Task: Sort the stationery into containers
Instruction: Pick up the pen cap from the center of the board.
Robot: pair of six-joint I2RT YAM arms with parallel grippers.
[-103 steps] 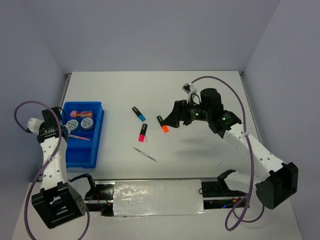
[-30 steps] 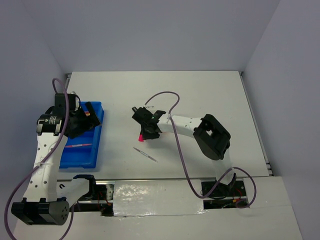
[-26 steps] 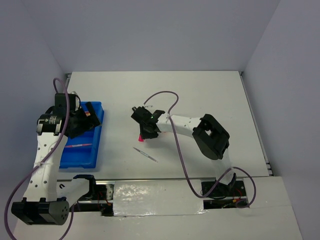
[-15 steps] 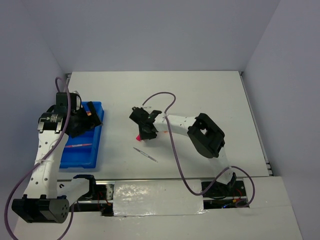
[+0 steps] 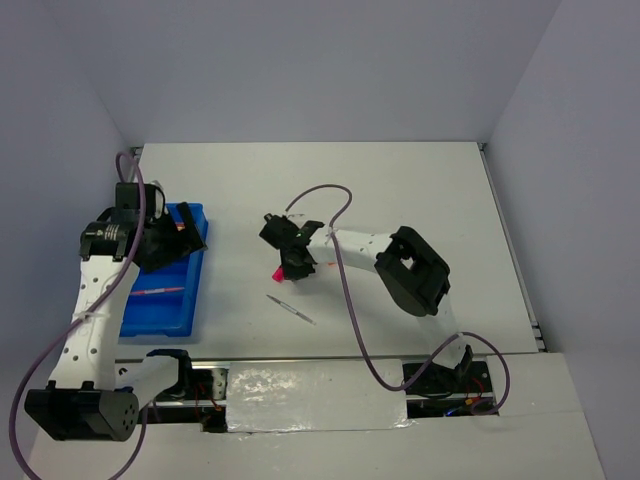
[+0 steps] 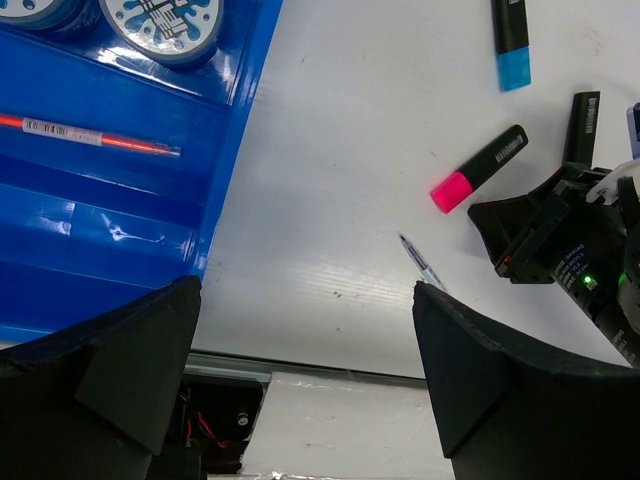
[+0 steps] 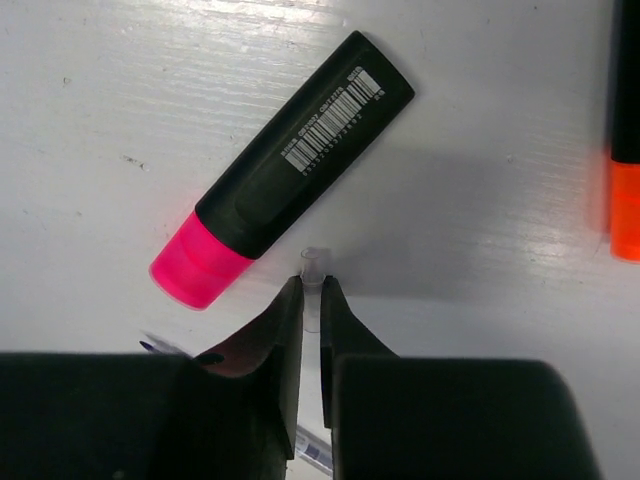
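Right arm stretches out low, right gripper (image 7: 311, 285) pinched nearly closed on a small clear plastic piece, tips just beside the pink highlighter (image 7: 285, 225) lying flat on the table (image 5: 400, 180). Left gripper (image 6: 305, 290) hovers well left of that highlighter, over the blue tray (image 6: 100, 230), fingers spread wide.

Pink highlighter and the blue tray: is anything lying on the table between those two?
No. In the left wrist view the white table between the blue tray and the pink highlighter is bare; the thin pen lies off that line.

Bright, even light; soft shadows; glare on the blue tray (image 6: 230, 170); sharp focus.
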